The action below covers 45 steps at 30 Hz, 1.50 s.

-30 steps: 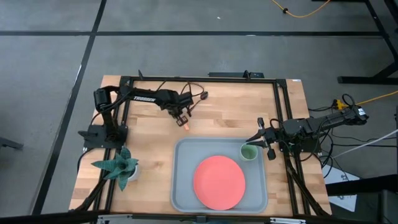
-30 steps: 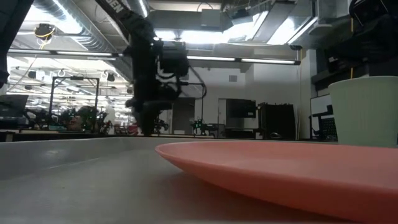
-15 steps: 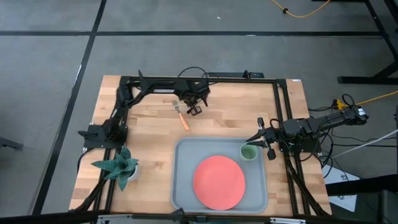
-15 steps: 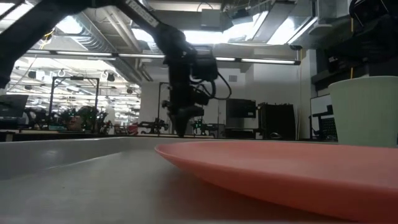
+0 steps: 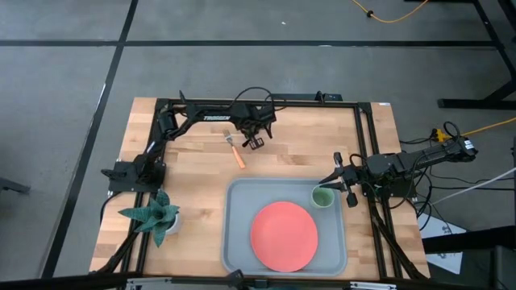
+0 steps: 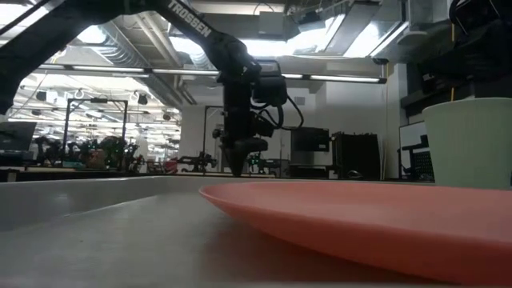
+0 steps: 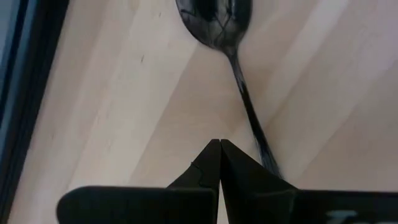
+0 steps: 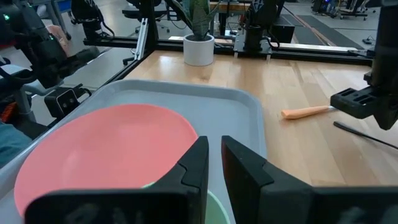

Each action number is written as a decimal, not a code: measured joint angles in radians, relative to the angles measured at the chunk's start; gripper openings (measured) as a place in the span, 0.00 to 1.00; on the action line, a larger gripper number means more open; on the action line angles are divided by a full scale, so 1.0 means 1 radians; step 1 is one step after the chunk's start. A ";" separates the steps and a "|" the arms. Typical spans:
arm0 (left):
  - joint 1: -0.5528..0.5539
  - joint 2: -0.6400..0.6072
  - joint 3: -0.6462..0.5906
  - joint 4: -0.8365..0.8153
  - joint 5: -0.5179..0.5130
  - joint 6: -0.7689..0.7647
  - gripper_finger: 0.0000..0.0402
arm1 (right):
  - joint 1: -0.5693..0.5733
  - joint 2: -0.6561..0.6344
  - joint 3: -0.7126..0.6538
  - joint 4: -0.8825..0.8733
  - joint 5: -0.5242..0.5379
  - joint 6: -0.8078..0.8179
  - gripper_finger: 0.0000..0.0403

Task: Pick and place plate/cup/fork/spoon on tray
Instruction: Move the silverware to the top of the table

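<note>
The pink-red plate (image 5: 284, 236) lies in the grey-blue tray (image 5: 239, 242), and the light-green cup (image 5: 322, 196) stands in the tray's far right corner. The orange-handled fork (image 5: 235, 151) lies on the wood beyond the tray. The dark spoon (image 7: 214, 22) lies just right of the fork, its handle (image 8: 367, 134) flat on the wood. My left gripper (image 5: 255, 142) points down over the spoon's handle, its fingers shut (image 7: 219, 144). My right gripper (image 8: 214, 146) hovers level just above the cup with a narrow gap between its fingers, holding nothing. My left gripper comes from above, pointing down, with its shut fingertips right beside the spoon's handle (image 7: 252, 121), about midway along it. The spoon lies flat on the table. I cannot tell whether the fingers touch the handle.
A potted plant (image 5: 153, 216) stands at the table's near left, beside the tray. A black frame rail (image 5: 242, 101) runs along the far edge, close behind my left gripper. Bare wood lies between the fork and the tray's far rim.
My left gripper has gone from over the fork toward the table's right and far edge, and now stands over the spoon. The fork lies uncovered on the wood. My right arm has kept still.
</note>
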 joint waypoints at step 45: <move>-0.161 0.033 0.029 0.017 0.140 -0.182 0.00 | 0.000 0.000 0.000 -0.031 -0.002 -0.019 0.13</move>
